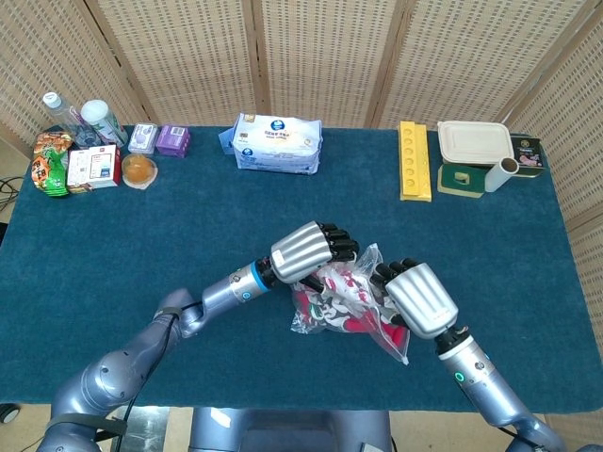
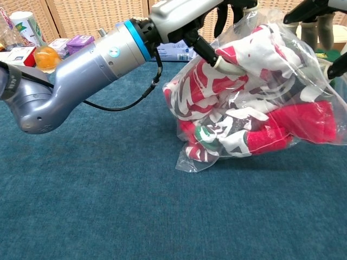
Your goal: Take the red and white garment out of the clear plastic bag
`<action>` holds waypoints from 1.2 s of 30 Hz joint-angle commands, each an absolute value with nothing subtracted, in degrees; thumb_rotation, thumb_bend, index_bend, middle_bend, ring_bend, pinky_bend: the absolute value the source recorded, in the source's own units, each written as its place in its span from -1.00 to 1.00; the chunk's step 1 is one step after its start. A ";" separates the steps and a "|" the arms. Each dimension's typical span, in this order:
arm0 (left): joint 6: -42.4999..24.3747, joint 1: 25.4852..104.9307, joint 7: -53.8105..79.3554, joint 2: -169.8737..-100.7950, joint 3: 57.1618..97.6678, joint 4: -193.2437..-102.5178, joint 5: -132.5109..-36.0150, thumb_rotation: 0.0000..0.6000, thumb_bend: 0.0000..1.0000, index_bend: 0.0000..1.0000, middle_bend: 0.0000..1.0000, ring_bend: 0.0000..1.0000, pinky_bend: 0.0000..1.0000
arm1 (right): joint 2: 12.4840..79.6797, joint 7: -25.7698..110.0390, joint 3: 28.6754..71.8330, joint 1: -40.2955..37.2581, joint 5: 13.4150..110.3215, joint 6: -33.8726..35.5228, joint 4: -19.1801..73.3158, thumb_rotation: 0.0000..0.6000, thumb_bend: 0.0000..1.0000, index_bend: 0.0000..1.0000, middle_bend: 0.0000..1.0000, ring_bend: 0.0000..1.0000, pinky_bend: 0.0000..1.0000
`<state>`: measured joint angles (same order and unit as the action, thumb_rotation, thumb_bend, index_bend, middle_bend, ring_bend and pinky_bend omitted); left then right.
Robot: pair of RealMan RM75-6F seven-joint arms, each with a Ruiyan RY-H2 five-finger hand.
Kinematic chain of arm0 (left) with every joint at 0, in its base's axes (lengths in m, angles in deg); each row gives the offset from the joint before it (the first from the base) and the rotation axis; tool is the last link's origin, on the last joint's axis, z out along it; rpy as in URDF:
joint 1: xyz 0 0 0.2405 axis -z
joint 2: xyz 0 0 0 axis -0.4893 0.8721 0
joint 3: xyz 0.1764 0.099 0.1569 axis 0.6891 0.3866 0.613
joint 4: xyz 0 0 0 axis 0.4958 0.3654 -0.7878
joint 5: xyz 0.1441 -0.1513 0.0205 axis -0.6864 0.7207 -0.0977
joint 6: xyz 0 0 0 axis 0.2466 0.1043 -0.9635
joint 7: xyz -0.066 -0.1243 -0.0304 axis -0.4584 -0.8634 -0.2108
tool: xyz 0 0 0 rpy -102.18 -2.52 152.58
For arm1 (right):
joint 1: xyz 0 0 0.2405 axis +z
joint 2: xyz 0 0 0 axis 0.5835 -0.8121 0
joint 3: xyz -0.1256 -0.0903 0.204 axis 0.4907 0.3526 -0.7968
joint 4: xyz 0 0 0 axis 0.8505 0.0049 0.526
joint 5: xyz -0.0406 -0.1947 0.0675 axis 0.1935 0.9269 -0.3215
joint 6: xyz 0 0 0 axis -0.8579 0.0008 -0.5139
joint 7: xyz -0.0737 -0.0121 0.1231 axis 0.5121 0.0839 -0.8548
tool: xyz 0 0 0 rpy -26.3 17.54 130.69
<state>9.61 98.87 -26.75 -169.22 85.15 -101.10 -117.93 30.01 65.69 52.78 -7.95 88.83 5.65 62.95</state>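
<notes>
The clear plastic bag (image 1: 363, 325) (image 2: 303, 81) lies on the blue table near the front, with the red and white garment (image 1: 337, 299) (image 2: 244, 103) bunched inside it. My left hand (image 1: 306, 251) (image 2: 184, 13) comes in from the left over the bag's top, and a finger (image 2: 201, 47) digs into the upper folds, gripping the garment. My right hand (image 1: 417, 299) (image 2: 320, 13) curls over the bag's right end and holds the plastic there. In the chest view its fingers show only at the top right edge. The bag's mouth is hidden by both hands.
A wet-wipes pack (image 1: 277, 143) lies at the back centre. A yellow tray (image 1: 414, 160), a white lidded box (image 1: 474, 143) and a small roll (image 1: 500, 173) stand back right. Bottles, snack packs and small boxes (image 1: 89, 155) crowd the back left corner.
</notes>
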 commanded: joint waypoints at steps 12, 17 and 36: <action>5.80 92.54 -15.21 -151.44 88.21 -120.60 -119.31 1.00 -0.98 -0.69 -0.28 -0.30 -0.08 | 29.05 63.74 53.33 -7.18 89.67 4.92 59.31 1.00 0.09 0.40 -0.07 0.12 0.05; 0.45 91.61 -11.80 -145.84 89.98 -125.21 -118.97 1.00 -0.98 -0.62 -0.30 -0.41 -0.19 | 28.92 63.29 53.54 -7.05 89.66 4.64 58.68 1.00 0.09 0.40 -0.07 0.12 0.05; -25.82 95.39 2.26 -145.87 87.13 -127.42 -111.67 1.00 -0.74 -0.53 -0.64 -0.79 -0.41 | 29.07 60.93 54.55 -6.54 90.59 4.14 56.64 1.00 0.09 0.42 -0.07 0.12 0.02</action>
<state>-24.38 94.46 2.11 -144.19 88.24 -128.57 -112.25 29.06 61.03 54.53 -6.57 90.57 4.17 56.71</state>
